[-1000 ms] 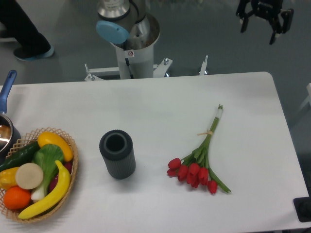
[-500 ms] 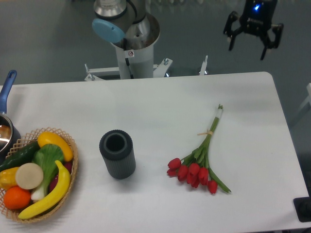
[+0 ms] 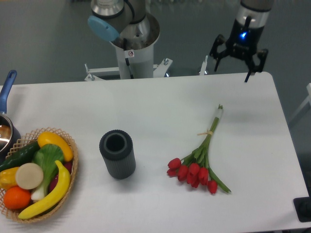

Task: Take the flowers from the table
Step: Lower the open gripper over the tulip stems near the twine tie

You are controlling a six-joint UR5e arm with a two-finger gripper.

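The gripper (image 3: 232,64) hung with its two dark fingers (image 3: 215,54) spread apart and nothing between them, over the far edge of the table (image 3: 146,102) near its right corner, a blue light glowing on the body above them. The arm's upper part ran out of the top of the picture, so how it joined the grey base column (image 3: 132,46) behind the table could not be seen. The flowers (image 3: 200,161) lay flat on the white tabletop, well apart from the gripper and nearer the camera; the red tulip heads (image 3: 192,174) pointed toward the front edge and the green stems slanted up and away toward the gripper's side, tied partway along by a thin pale band (image 3: 206,133). How many blooms there were was hard to count, since they overlapped. Left of the bunch stood a dark grey ribbed vase (image 3: 117,154), upright, its open mouth showing only a dark inside. At the left edge a wicker basket (image 3: 70,179), partly cut off by the frame, held a banana (image 3: 50,194), an orange (image 3: 16,197), a yellow fruit (image 3: 55,144), a dark green cucumber (image 3: 19,156), a leafy green vegetable (image 3: 46,160) and a pale round slice (image 3: 29,175). Above it a pot with a blue handle (image 3: 6,91) was mostly cropped away, its contents unclear.
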